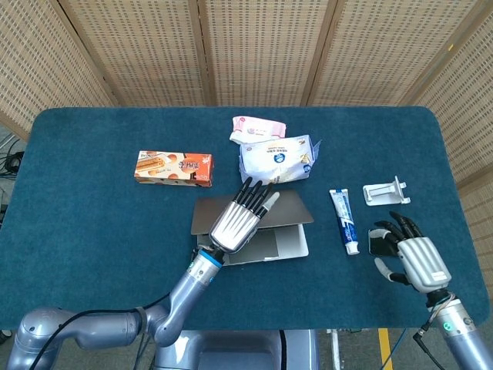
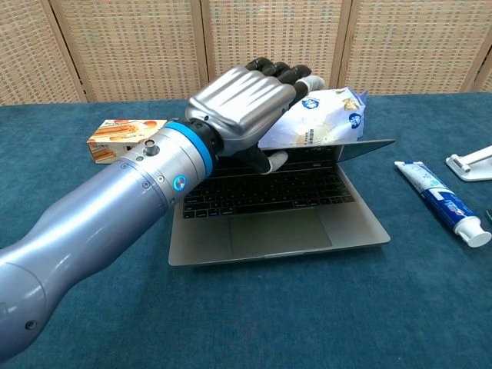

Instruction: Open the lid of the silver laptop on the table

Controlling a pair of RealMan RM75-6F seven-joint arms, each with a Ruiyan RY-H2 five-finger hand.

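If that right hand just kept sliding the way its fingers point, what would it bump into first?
Probably the white phone stand: the right hand points up-table with its fingertips already over the phone's far edge. How high it hovers above the phone is unclear.

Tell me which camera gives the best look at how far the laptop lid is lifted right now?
The chest view. It looks in from the front, so the laptop lid shows raised off the keyboard, with the left hand at its front edge. The head view looks down, so the lid reads as a flat grey slab under that hand, its angle unclear.
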